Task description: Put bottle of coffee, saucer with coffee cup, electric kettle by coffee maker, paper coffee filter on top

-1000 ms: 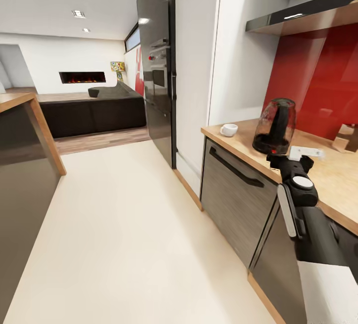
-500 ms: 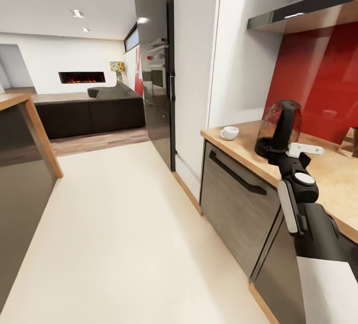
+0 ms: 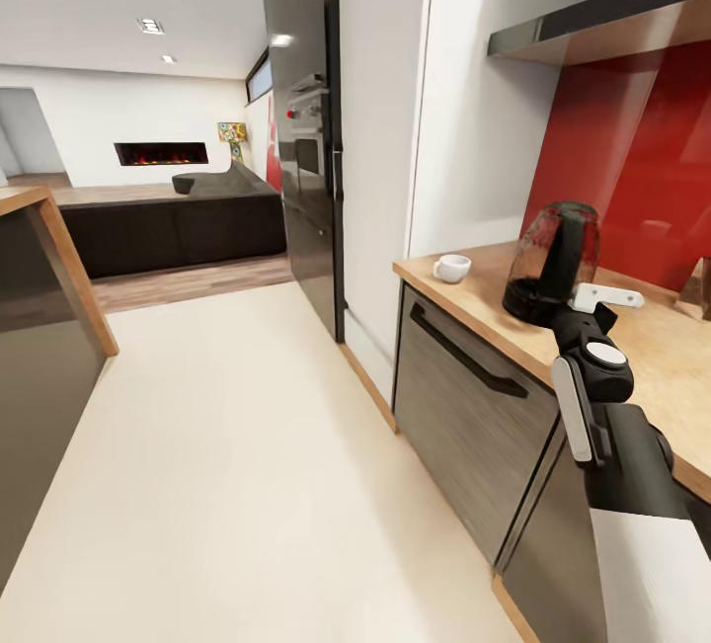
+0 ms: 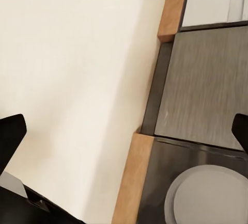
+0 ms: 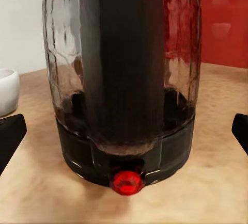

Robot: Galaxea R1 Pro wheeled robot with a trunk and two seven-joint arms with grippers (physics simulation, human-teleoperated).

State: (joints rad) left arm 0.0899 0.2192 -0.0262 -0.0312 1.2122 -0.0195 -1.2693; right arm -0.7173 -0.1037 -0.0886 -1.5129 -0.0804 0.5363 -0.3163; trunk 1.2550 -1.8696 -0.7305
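Kettle (image 5: 121,87) upright on countertop (image 3: 632,347), coffee cup (image 3: 452,269) near; right gripper (image 5: 124,131) spread wide before it; left gripper (image 4: 124,131) apparently released.

There is one electric kettle (image 3: 550,263) on the kitchen countertop (image 3: 632,347), and it has one red switch (image 5: 127,181). There is one coffee cup (image 3: 452,269) near it. One robot arm (image 3: 592,396) shows in the head view. Three ceiling lights (image 3: 150,26) shine up above. One fireplace (image 3: 161,153) glows far away. One dark cabinet front has one black handle (image 3: 464,352). There is one red wall panel (image 3: 632,169).
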